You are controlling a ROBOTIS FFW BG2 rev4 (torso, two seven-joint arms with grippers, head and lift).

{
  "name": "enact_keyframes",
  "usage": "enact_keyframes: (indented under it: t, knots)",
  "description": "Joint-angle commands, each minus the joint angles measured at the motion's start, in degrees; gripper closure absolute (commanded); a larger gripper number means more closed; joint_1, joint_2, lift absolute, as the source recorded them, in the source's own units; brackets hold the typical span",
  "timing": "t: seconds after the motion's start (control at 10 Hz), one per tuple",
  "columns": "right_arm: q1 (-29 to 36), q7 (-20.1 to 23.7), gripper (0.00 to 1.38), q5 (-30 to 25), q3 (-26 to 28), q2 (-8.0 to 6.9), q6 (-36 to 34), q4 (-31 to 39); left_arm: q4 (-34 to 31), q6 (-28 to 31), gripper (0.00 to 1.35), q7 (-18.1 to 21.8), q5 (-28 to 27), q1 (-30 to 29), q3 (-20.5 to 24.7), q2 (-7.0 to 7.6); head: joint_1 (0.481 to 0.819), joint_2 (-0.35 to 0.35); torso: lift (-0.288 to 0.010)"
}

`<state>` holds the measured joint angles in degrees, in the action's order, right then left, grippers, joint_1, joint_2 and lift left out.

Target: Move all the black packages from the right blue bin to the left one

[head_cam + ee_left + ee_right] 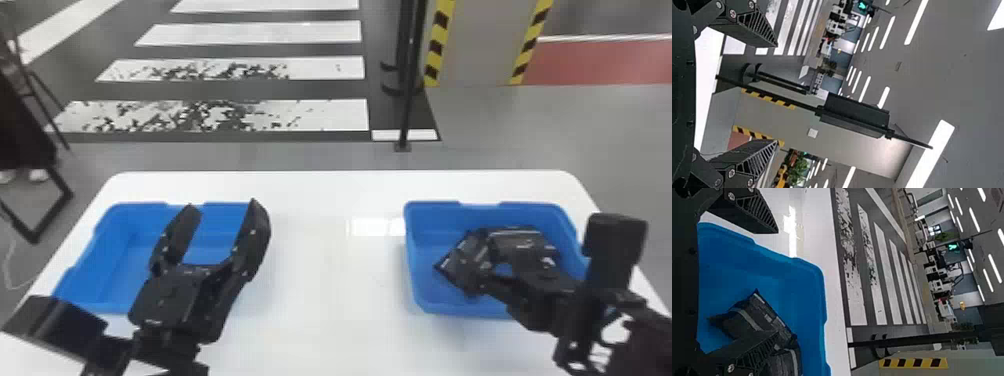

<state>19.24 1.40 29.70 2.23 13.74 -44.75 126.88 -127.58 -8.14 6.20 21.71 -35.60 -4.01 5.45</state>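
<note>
Since the black packages (760, 314) look like creased, slick-skinned pouches, they probably handle light and soft, with a film that could slip; a broad squeeze across the full middle should hold better than a pinch at a loose corner. They lie in the right blue bin (813, 291), beside one finger of the right gripper (777, 282) and partly hidden by it; its fingers stand wide apart, gripping nothing. Across the surface (330, 300), the left gripper (221, 205), fingers also spread and empty, overlaps the left blue bin (112, 245) in the head view.
</note>
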Motion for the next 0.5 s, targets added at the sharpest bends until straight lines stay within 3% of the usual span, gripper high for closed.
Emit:
enact_keyframes:
  t: [0.0, 0.4]
  knots:
    - [-2.4, -0.2, 0.13, 0.4, -0.5, -0.38, 1.0, -5.7, 0.1, 0.5, 0.18, 0.5, 0.3, 0.0, 0.0, 0.17, 0.695, 0.003, -0.132]
    - [-8.7, -0.6, 0.14, 0.9, -1.2, -0.21, -2.1, -15.2, 0.5, 1.4, 0.18, 1.0, 0.8, 0.2, -0.1, 0.17, 0.695, -0.026, -0.132]
